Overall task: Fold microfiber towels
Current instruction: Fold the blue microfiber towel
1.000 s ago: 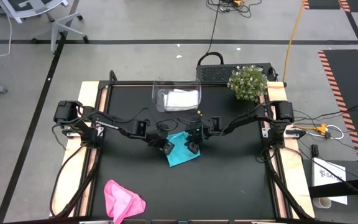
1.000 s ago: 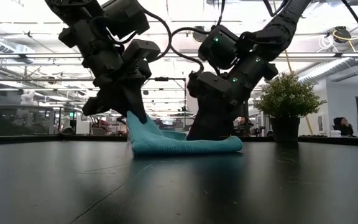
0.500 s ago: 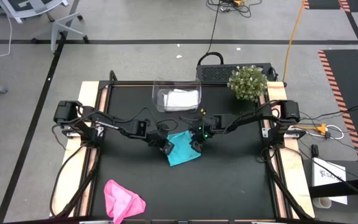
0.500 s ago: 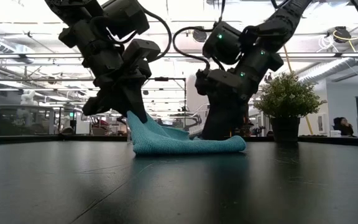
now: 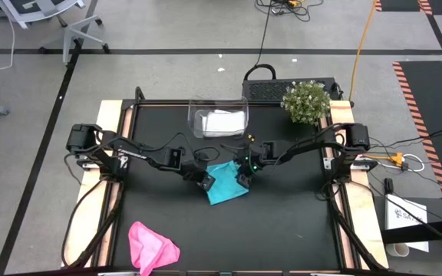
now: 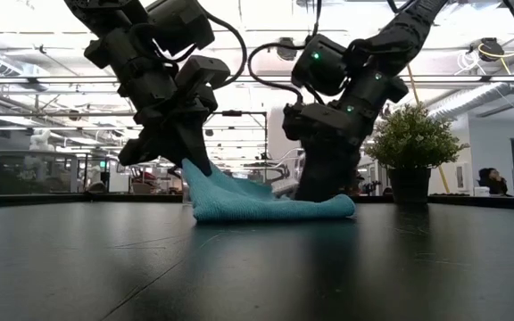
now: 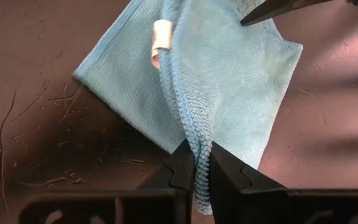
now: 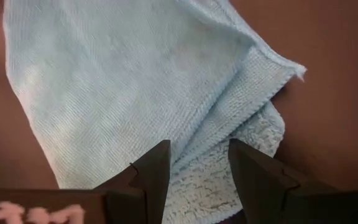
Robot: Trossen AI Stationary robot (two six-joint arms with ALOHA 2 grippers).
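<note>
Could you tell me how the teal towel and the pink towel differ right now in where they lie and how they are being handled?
The teal towel lies mid-table between both arms; the pink towel sits alone near the front edge. The left gripper is shut on the teal towel's raised edge and the right gripper stands open over it; nothing touches the pink one. The teal towel is partly folded over; the pink is a crumpled heap. Both rest on the black table.

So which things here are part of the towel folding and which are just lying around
Part of the job:
teal towel, pinched by the left gripper
right gripper, fingers apart over it
pink towel

Just lying about:
white towel in the tub
clear tub
potted plant
</note>
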